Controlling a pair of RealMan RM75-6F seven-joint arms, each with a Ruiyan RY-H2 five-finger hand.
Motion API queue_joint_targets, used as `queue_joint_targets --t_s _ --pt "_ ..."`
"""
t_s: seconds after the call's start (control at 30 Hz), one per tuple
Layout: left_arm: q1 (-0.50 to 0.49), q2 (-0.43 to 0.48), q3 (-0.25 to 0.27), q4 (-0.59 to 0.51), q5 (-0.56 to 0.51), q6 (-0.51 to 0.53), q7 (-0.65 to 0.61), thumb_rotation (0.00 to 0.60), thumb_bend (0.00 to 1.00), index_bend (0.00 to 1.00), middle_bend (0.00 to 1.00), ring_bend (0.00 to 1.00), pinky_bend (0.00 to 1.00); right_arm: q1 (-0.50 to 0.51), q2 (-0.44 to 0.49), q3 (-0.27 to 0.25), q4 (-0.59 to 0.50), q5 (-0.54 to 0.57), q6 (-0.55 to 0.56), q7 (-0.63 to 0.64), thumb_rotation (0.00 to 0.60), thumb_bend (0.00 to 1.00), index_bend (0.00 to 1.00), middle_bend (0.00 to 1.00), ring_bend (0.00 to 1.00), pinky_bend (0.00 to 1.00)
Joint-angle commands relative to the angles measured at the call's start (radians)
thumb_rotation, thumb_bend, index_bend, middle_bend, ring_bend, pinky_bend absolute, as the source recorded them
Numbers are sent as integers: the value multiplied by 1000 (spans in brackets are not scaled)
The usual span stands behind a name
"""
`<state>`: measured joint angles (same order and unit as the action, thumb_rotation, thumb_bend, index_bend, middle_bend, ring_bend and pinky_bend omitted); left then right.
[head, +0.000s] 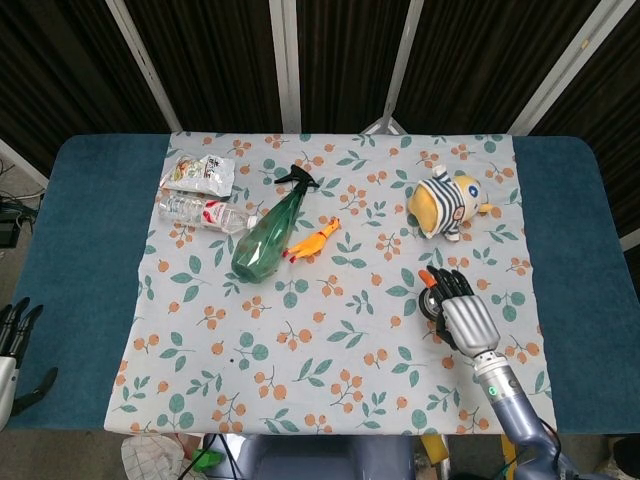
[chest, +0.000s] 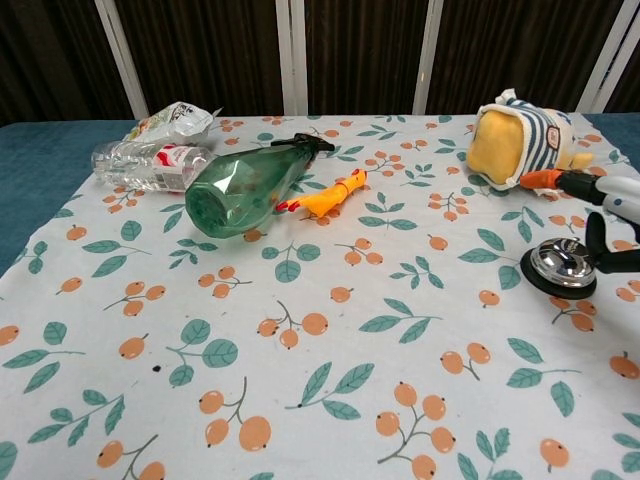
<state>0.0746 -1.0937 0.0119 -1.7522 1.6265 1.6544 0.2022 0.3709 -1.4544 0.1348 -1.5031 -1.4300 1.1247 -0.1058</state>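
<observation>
item: metal bell (chest: 563, 266), on the floral cloth (head: 330, 340) just below the striped plush toy (head: 444, 204). our right hand (head: 455, 305) hovers over it, fingers apart, holding nothing. we advise centring before lowering. left hand (head: 12, 340) idle, apparently spread.
</observation>
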Motion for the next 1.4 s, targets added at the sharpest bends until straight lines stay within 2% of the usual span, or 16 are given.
queue_joint_targets --t_s 0.03,0.2,0.47,0.67,0.87,1.0,1.13,1.3,1.4 --pt "0 1 -2 1 -3 1 -3 600 404 55 0 32 165 34 -61 16 79 8 -19 46 600 1000 9 0 0 0" --pt "4 3 -7 -1 -17 5 0 600 404 55 0 32 165 63 -113 18 195 11 -44 123 600 1000 8 0 0 0" --pt "-2 -10 -5 -5 -13 -7 31 600 404 55 0 32 165 80 -152 -11 291 15 -83 179 600 1000 9 0 0 0" --pt "2 -11 -4 -7 -14 -2 37 600 405 55 0 32 165 89 -170 -30 329 26 -119 192 600 1000 9 0 0 0" --pt "1 -9 -3 -8 -14 -5 35 600 405 55 0 33 165 98 -169 -44 315 19 -125 174 600 1000 9 0 0 0" --pt "2 -7 -2 -7 -11 -2 30 600 404 55 0 32 165 97 -141 -34 264 1 -81 170 600 1000 9 0 0 0" --pt "4 -4 -6 -7 -18 2 20 600 404 55 0 32 165 83 -66 -9 146 -47 25 155 600 1000 9 0 0 0" --pt "3 -2 -4 -7 -13 0 15 600 404 55 0 32 165 39 91 30 -77 -119 192 100 600 1000 9 0 0 0" --pt "5 -1 0 -6 -5 3 14 600 405 55 0 32 165 -14 190 27 -207 -161 289 76 600 1000 8 0 0 0"
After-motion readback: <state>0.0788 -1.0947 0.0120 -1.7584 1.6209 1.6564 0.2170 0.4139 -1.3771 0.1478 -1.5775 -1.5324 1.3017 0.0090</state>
